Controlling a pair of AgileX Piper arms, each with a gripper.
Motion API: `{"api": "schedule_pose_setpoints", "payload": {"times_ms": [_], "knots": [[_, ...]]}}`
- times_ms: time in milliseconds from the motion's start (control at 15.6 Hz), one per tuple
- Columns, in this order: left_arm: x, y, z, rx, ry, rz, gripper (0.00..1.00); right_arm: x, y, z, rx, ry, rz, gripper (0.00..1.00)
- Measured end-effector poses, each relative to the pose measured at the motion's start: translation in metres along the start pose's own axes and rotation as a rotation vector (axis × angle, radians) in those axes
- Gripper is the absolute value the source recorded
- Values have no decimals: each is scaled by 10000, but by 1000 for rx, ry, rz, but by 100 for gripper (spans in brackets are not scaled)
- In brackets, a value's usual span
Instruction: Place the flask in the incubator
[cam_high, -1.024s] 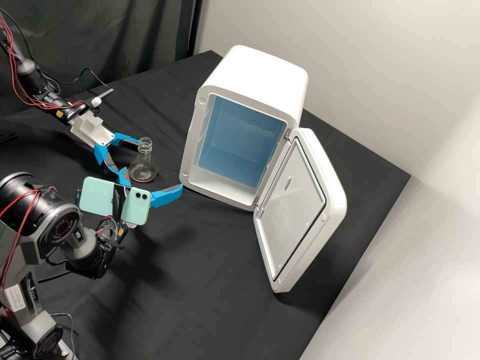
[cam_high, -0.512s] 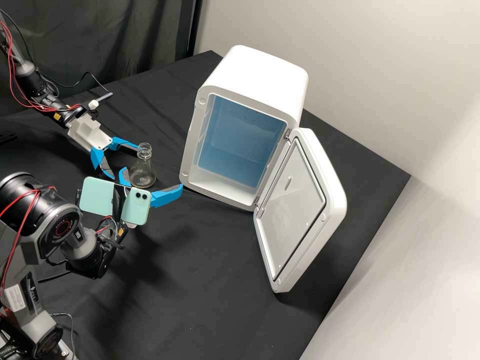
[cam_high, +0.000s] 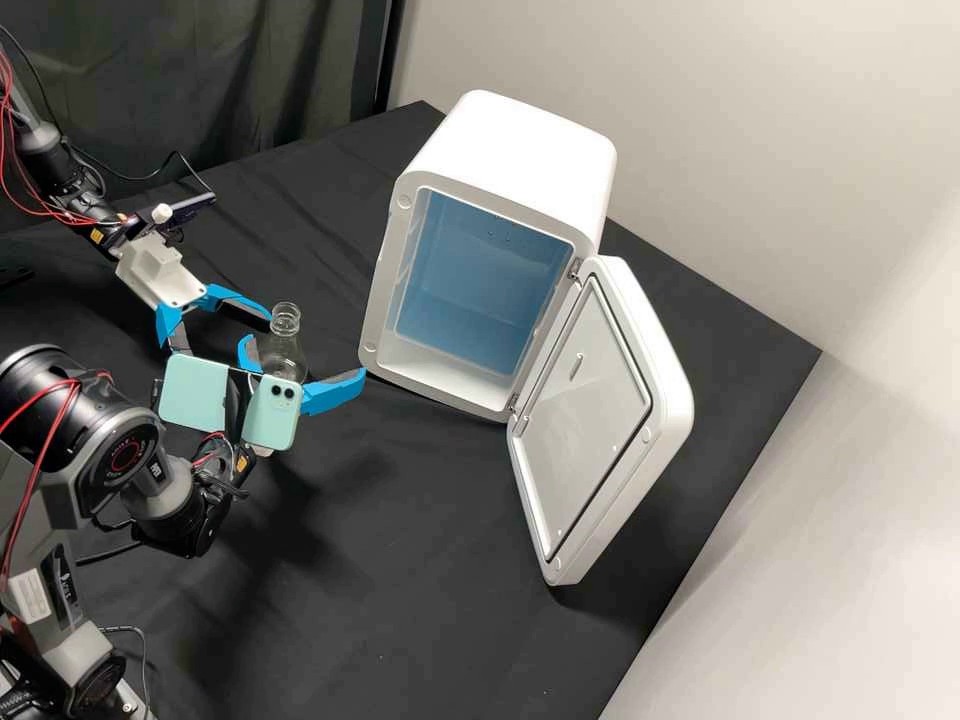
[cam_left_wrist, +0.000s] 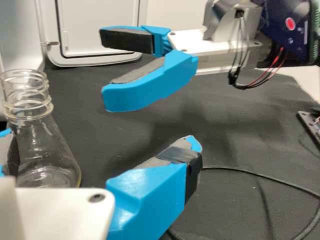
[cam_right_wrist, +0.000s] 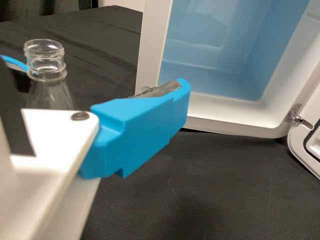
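Note:
An empty clear glass flask (cam_high: 285, 322) stands on the black bench left of the white incubator (cam_high: 505, 150), whose door (cam_high: 600, 420) hangs open on a blue inside. My left gripper (cam_high: 225, 330) is open at the flask's left. In the left wrist view the flask (cam_left_wrist: 31, 135) stands at the left edge, just past one finger, with the other finger (cam_left_wrist: 155, 185) well apart. My right gripper (cam_high: 300, 366) is open too, its tips spread on either side of the flask. The right wrist view has the flask (cam_right_wrist: 46, 75) beside its finger (cam_right_wrist: 140, 125).
The incubator's open door swings out toward the bench's right edge. A thin cable (cam_left_wrist: 260, 177) lies on the bench near the left arm. Bare bench (cam_high: 400, 560) lies in front of the incubator.
The left gripper has drawn back to the left, away from the incubator. The flask has shifted a little toward the right gripper. The right arm has not moved.

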Motion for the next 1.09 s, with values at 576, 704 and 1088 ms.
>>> {"api": "schedule_pose_setpoints", "payload": {"times_ms": [576, 704, 1088], "knots": [[-3, 0, -3, -4, 1, 0, 100, 0, 0, 0, 0, 0, 0, 100], [-16, 2, -19, -4, 5, 0, 100, 0, 0, 0, 0, 0, 0, 100], [-82, -20, -235, -83, 208, -20, 100, 0, 0, 0, 0, 0, 0, 100]]}}
